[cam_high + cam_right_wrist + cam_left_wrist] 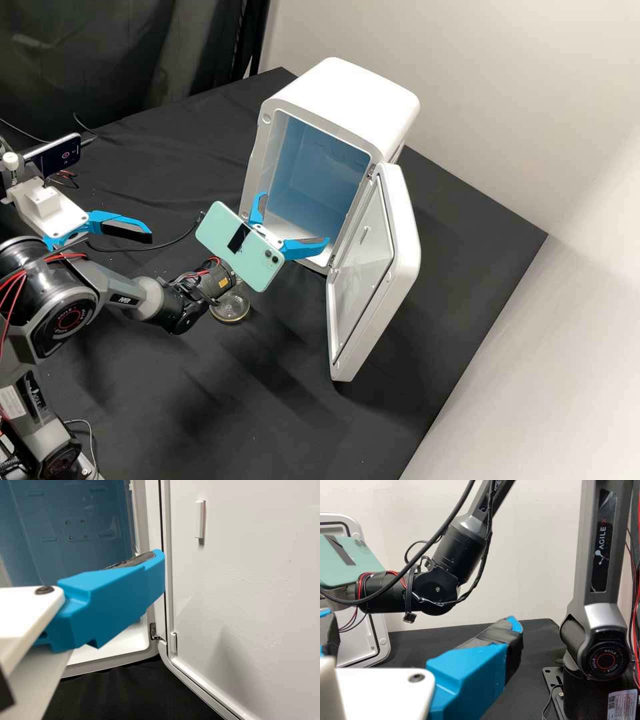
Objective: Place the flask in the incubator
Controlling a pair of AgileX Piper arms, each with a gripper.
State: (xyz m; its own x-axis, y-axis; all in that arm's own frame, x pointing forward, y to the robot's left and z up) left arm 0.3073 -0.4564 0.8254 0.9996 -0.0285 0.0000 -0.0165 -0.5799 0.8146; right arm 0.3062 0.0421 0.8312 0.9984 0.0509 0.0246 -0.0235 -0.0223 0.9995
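The white incubator (353, 100) stands at the back of the bench, its blue inside (313, 173) bare. Its door (377, 267) hangs open to the right. My right gripper (295, 219) is open at the mouth of the chamber, nothing between its fingers. One blue finger (115, 592) lies close to the door hinge (155, 632). A clear glass flask (230, 308) sits upright on the black bench in front of the incubator, partly hidden under the right arm's wrist. My left gripper (110, 233) is open and empty at the far left; its finger (480, 665) points across the bench.
A teal phone (241, 245) is fixed on the right wrist. A black cable (160, 245) trails over the bench between the arms. The right arm's base column (595, 645) stands at the bench side. The bench edge (480, 347) runs well to the right of the open door.
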